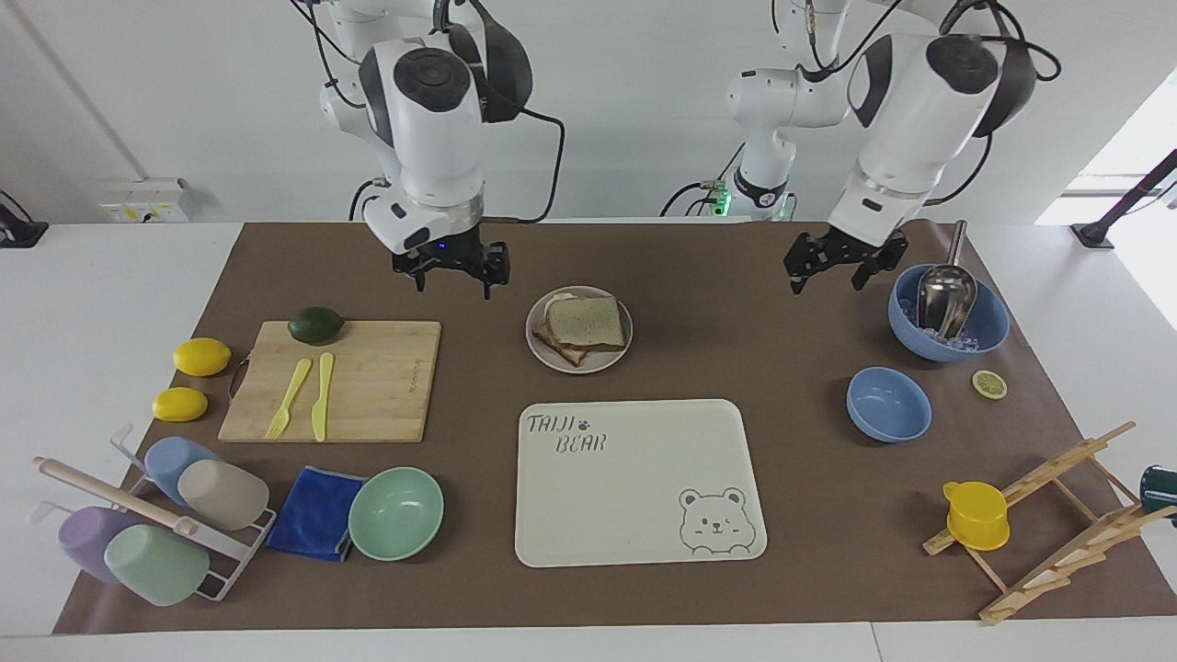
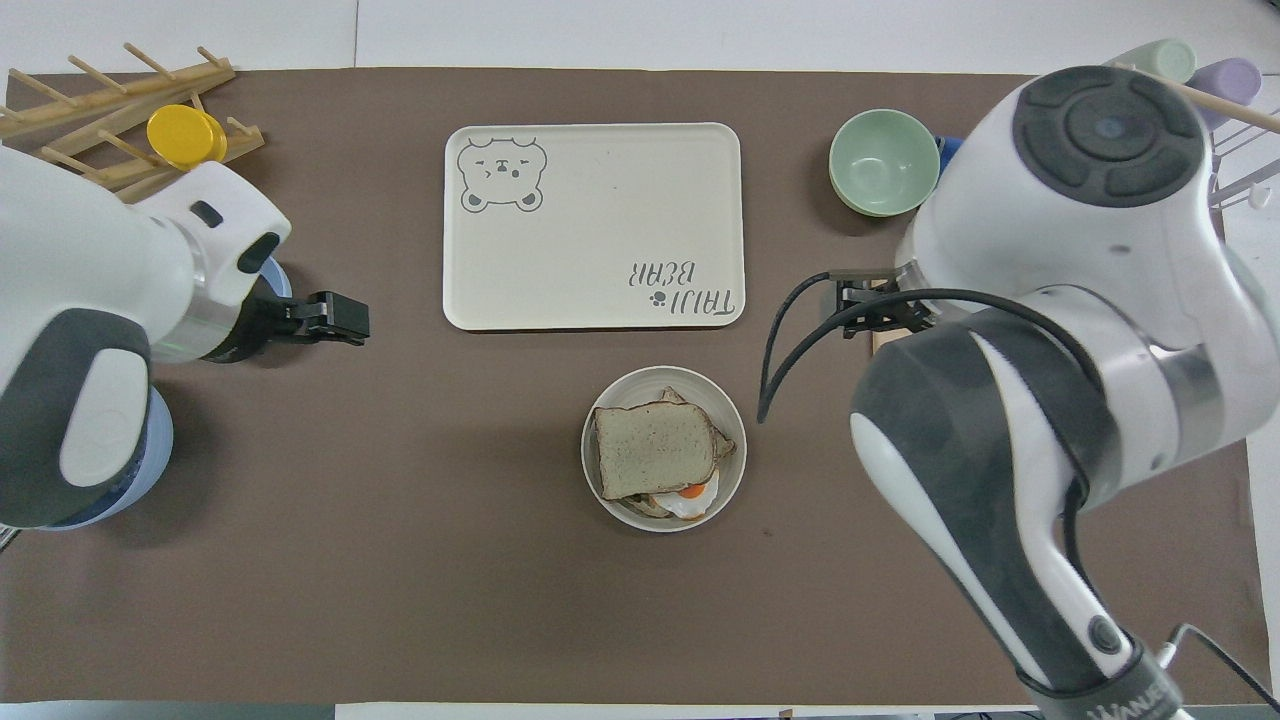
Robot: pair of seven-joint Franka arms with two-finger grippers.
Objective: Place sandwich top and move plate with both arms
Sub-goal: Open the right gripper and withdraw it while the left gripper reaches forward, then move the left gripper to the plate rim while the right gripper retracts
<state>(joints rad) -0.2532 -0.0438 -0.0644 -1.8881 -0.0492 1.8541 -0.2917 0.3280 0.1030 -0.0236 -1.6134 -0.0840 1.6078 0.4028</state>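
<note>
Sandwich top (image 1: 585, 321) lies on plate (image 1: 542, 348), between both raised open claws.

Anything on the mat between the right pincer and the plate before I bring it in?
No. In the facing view the stretch between the right pincer and the plate is bare brown mat; the cutting board lies farther from the robots.

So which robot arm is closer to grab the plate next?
Probably the left: its open left gripper is moving toward the plate, where the sandwich top already lies. The open right gripper hangs nearer, but is moving away.
</note>
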